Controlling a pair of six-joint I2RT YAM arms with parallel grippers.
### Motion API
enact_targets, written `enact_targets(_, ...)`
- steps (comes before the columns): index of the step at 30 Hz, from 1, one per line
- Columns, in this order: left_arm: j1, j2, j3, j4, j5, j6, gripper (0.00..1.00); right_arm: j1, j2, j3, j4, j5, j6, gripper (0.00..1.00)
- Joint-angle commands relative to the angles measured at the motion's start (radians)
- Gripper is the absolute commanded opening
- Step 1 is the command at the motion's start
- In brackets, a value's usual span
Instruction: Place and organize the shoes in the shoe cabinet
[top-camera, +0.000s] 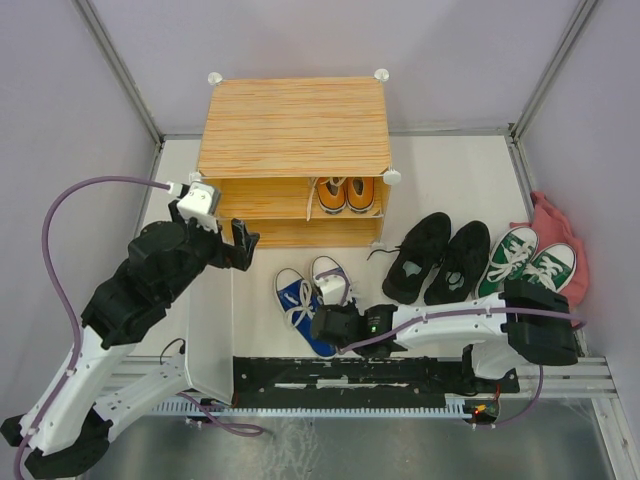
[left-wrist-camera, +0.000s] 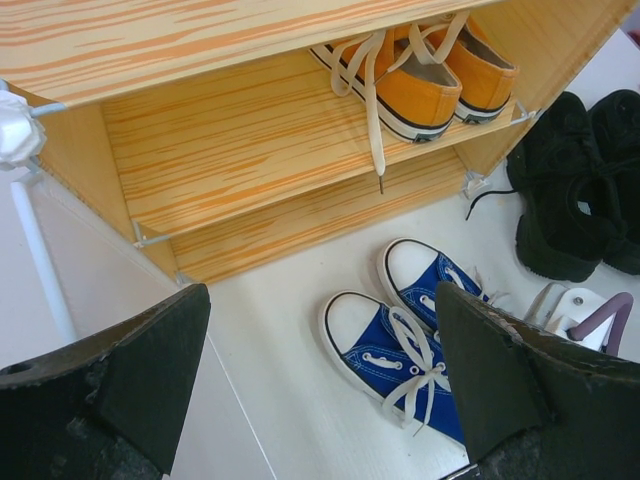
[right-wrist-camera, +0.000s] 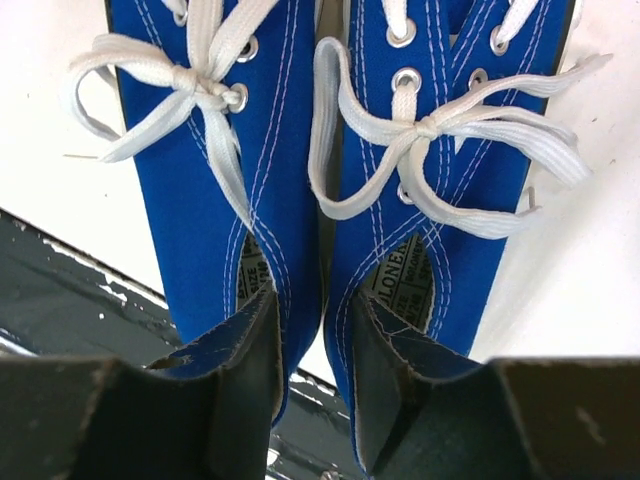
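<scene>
The left gripper (top-camera: 243, 246) hangs wide open by the lower left front of the cabinet (top-camera: 292, 125). 1 orange pair (top-camera: 345, 193) sits at the right end of its upper shelf. On the counter (top-camera: 450, 170) in front, the right gripper (right-wrist-camera: 315, 335), narrow, straddles the inner walls of 2 blue shoes (top-camera: 310, 290). Black boots (top-camera: 437, 257) and green sneakers (top-camera: 527, 258) stand farther right.

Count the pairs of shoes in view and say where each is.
4. Orange pair on the cabinet's upper shelf; blue pair on the table before it; black pair to their right; green pair farthest right. Part of the lower shelf is hidden.
</scene>
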Motion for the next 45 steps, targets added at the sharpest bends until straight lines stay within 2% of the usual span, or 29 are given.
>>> enact_targets(1,0.002,-0.009,-0.006,0.046,-0.006,0.011,0.99,0.0,0.033,-0.029,0.046,0.069,0.082,0.42)
enact_targets(6,0.002,-0.014,-0.006,0.04,-0.002,0.009,0.99,0.001,0.092,-0.031,0.047,0.069,0.105,0.5)
enact_targets(9,0.002,-0.018,-0.011,0.034,-0.003,0.009,0.99,0.001,0.119,-0.026,0.045,0.053,0.108,0.49)
enact_targets(11,0.002,-0.024,-0.012,0.033,-0.006,0.009,0.99,0.0,0.118,-0.023,0.044,0.043,0.099,0.42)
enact_targets(13,0.002,-0.029,-0.008,0.032,-0.007,0.009,0.99,0.001,0.092,-0.007,0.024,0.04,0.079,0.26)
enact_targets(16,0.002,-0.03,0.01,0.027,-0.007,0.009,0.99,0.001,0.025,0.058,-0.039,0.048,0.015,0.09)
enact_targets(19,0.002,-0.023,0.039,0.013,-0.001,0.012,0.99,0.0,-0.051,0.167,-0.129,0.053,-0.067,0.02)
enact_targets(25,0.002,-0.016,0.098,0.008,0.027,0.014,0.99,0.001,-0.096,0.449,-0.313,0.013,-0.209,0.02)
enact_targets(31,0.002,-0.013,0.154,0.006,0.041,0.02,0.99,-0.007,-0.073,0.622,-0.35,0.048,-0.288,0.02)
enact_targets(40,0.002,-0.026,0.183,0.004,0.043,0.032,0.99,-0.173,0.03,0.711,-0.169,0.009,-0.377,0.02)
enact_targets(45,0.002,-0.025,0.201,0.0,0.029,0.047,0.99,-0.222,0.092,0.805,-0.088,-0.012,-0.433,0.02)
